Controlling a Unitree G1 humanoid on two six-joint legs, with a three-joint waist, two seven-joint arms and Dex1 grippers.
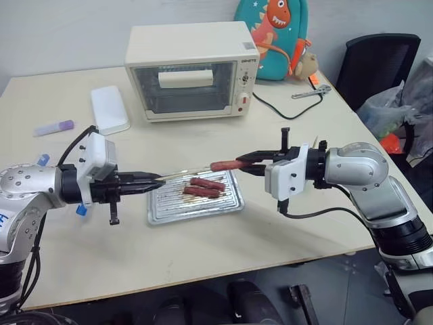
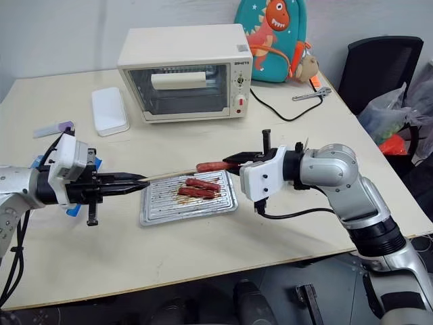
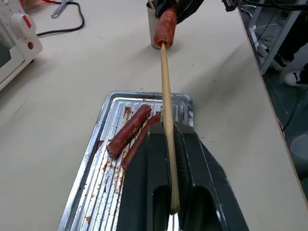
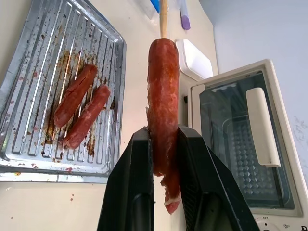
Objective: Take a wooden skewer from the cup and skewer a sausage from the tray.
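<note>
My left gripper [image 1: 159,180] is shut on a wooden skewer [image 1: 186,174] that runs level over the tray [image 1: 162,215]. The skewer's tip meets the end of a reddish-brown sausage [image 1: 226,164], which my right gripper [image 1: 247,162] holds shut above the tray's far edge. In the right wrist view the sausage [image 4: 162,86] sits clamped between the fingers with the skewer [image 4: 163,17] entering its far end. Two more sausages [image 1: 203,187] lie side by side on the ribbed, greasy tray. The grey cup [image 3: 153,36] stands behind the held sausage, mostly hidden.
A cream toaster oven [image 1: 191,68] stands at the back with a black cable [image 1: 274,108] trailing right. A white box [image 1: 109,108] and a purple-capped tube [image 1: 54,127] lie at left. A plush backpack [image 1: 272,37], a wrench [image 1: 311,91] and a black chair [image 1: 375,64] are at the far right.
</note>
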